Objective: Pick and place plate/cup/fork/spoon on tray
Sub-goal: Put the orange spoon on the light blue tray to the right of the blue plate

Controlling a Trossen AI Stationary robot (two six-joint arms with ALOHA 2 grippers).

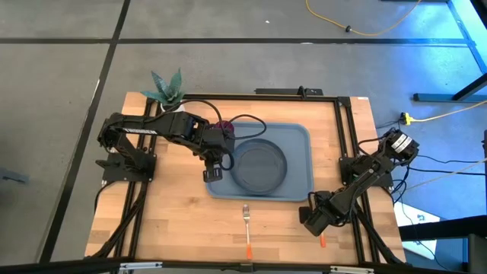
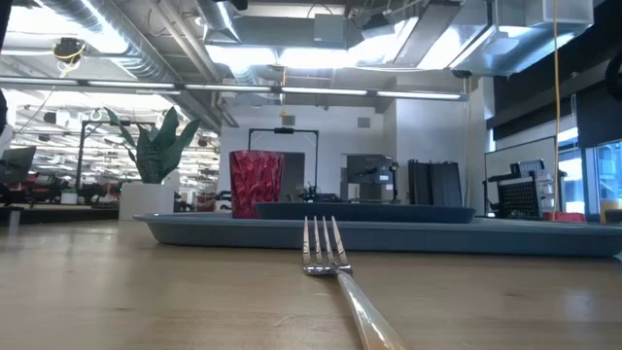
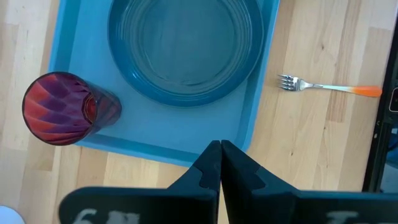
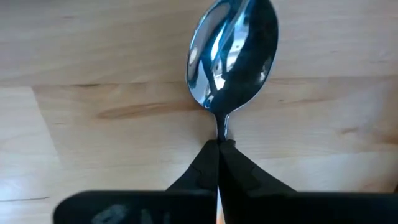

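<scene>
Table: light wood top (image 1: 175,221) with a dark frame round it, grey floor beyond; a potted plant (image 1: 167,87) sits at the far left corner.
Room: from table height it's an open workshop, ceiling lights and ducts, racks at the back.
Tray (image 1: 300,164): middle of the table, so that's where most stuff is.
Plate (image 1: 260,165): lying flat in the tray.
Cup (image 3: 62,109): upright in the tray's far left corner, near the plant.
Fork (image 1: 246,225): on bare wood just in front of the tray, tines toward it.
My left gripper (image 1: 214,173): arm stretched over the tray's left edge, fingers pressed together on nothing.
My right gripper (image 4: 219,149): down low at the front right, fingers pinched on the spoon (image 4: 233,53) at the neck, bowl sticking out over the wood.
</scene>
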